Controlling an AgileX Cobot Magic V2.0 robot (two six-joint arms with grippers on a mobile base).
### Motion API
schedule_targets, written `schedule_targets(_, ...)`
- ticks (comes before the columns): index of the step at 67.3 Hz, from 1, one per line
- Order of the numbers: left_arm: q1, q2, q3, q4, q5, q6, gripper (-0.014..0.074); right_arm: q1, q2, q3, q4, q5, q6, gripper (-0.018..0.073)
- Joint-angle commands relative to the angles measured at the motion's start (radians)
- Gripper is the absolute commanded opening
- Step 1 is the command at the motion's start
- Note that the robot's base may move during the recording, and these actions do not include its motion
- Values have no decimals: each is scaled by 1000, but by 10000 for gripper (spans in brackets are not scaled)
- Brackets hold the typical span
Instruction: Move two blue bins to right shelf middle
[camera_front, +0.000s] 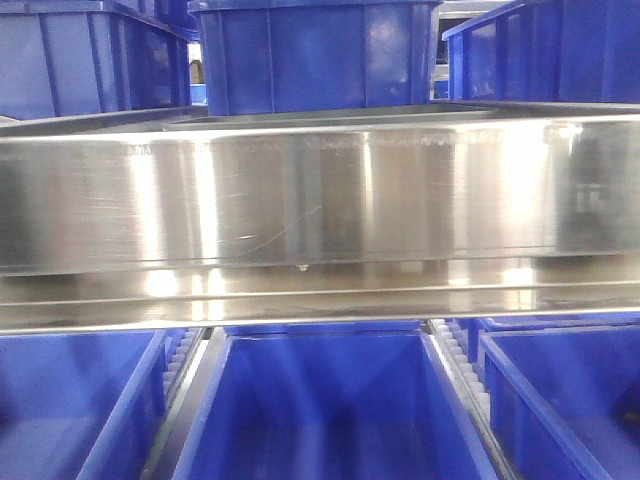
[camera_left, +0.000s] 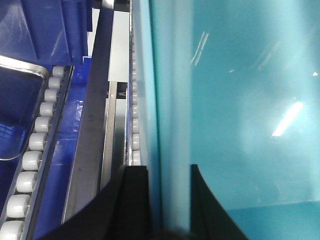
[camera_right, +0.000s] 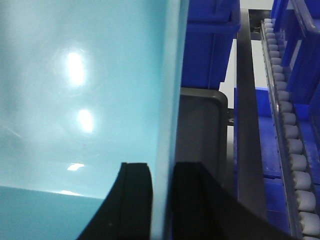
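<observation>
2 pincers (camera_left: 169, 200) (camera_right: 161, 200) clamp perhaps 1 cyan bin (camera_left: 240, 100) beside rollers (camera_left: 33, 142).

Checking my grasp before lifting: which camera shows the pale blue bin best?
Right wrist view: the pale blue bin fills it, its wall clamped in the right gripper. Left wrist view shows it likewise, in the left gripper. Front view shows none of it.
</observation>
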Motion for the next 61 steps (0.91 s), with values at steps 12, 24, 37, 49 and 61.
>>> schedule_targets(12,-6,-11,-18,11,-108,-7,-111,5,-17,-18,6,-82,-12,-163)
schedule_targets(24,-6,-11,-18,11,-110,-7,-111,5,-17,-18,6,-86,-12,-163)
schedule_targets(37,-6,-11,-18,11,-110,-7,-111,5,-17,-18,6,-88,-12,-163)
schedule_targets(49,-6,-11,-18,11,-110,-7,-111,5,-17,-18,6,-88,-12,-163)
schedule_targets(61,-6,-11,-18,11,-110,-7,-111,5,-17,-18,6,-88,-12,-163)
